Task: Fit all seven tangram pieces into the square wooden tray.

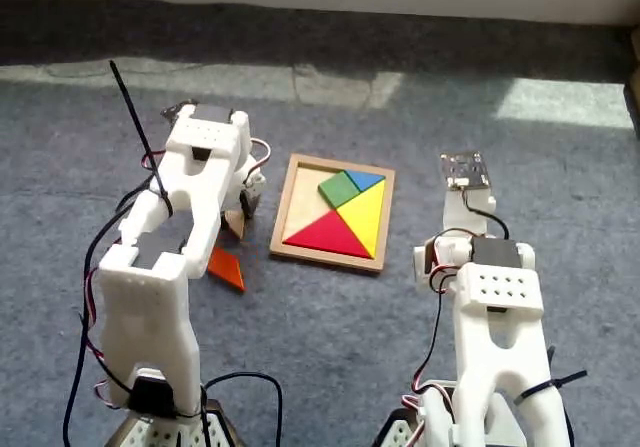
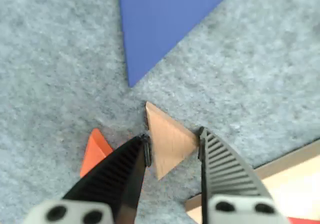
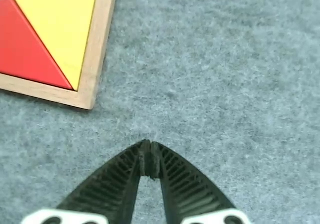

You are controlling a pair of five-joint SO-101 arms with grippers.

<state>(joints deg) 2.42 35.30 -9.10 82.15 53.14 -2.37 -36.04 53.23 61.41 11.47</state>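
Observation:
The square wooden tray (image 1: 287, 199) lies mid-table holding a red (image 1: 322, 233), a yellow (image 1: 366, 217), a green (image 1: 339, 188) and a small blue piece (image 1: 364, 179). Left of it, my left gripper (image 2: 173, 141) is down at the carpet, closing on a tan triangle (image 2: 167, 134) that still rests on the carpet; the same triangle (image 1: 234, 224) peeks out under the arm. An orange piece (image 2: 95, 151) lies just behind one finger, and a large blue triangle (image 2: 165, 18) lies beyond. My right gripper (image 3: 150, 159) hovers shut over bare carpet near the tray's corner (image 3: 92, 91).
Everything sits on grey carpet. The orange piece (image 1: 226, 269) lies left of the tray's near corner. The tray's left part (image 1: 300, 202) is bare wood. A black cable (image 1: 135, 117) sticks up beside the left arm.

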